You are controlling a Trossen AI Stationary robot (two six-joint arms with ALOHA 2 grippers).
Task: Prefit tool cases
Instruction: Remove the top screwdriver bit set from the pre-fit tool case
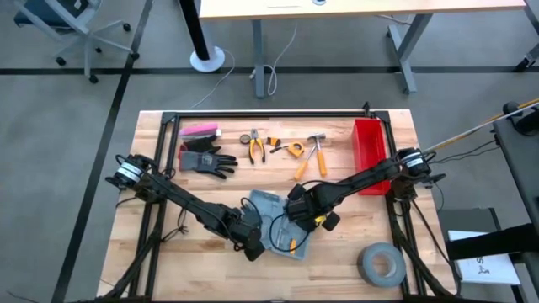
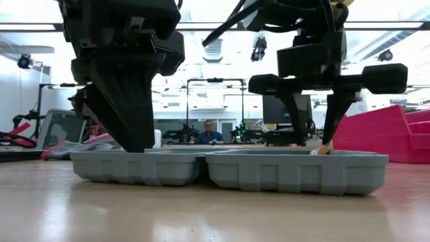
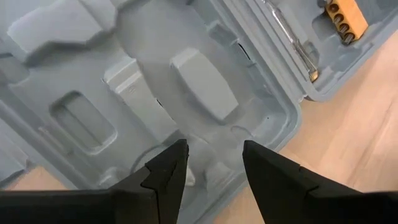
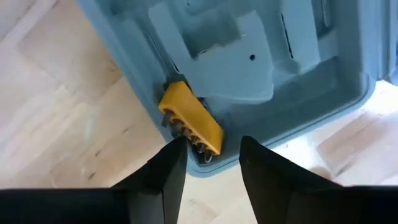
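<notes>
The grey-blue tool case [image 1: 268, 212] lies open and flat on the wooden table, both halves [image 2: 228, 168] up, moulded slots showing. My left gripper [image 3: 214, 155] is open and slants down into the near-left half by its edge [image 2: 134, 144]. My right gripper [image 4: 211, 146] is open and points down over the other half's corner. Its fingertips stand either side of the near end of a yellow bit holder [image 4: 189, 121], which lies in a corner slot, with gaps showing. A thin metal tool [image 3: 292, 40] lies in that half too. My left gripper reaches from above, slanting, into the moulded tray [image 3: 205, 93] of the case's near-left half, close to its outer wall. Its fingers are spread. Whether their tips touch the tray floor I cannot tell. My right gripper touches nothing.
At the far side lie a pink item [image 1: 200, 130], black gloves [image 1: 206, 160], pliers [image 1: 255, 147], a tape measure [image 1: 295, 149] and a hammer [image 1: 316, 151]. A red bin [image 1: 369, 156] stands at the far right, a grey tape roll [image 1: 383, 263] at the near right. A person sits in the room beyond [image 2: 208, 131].
</notes>
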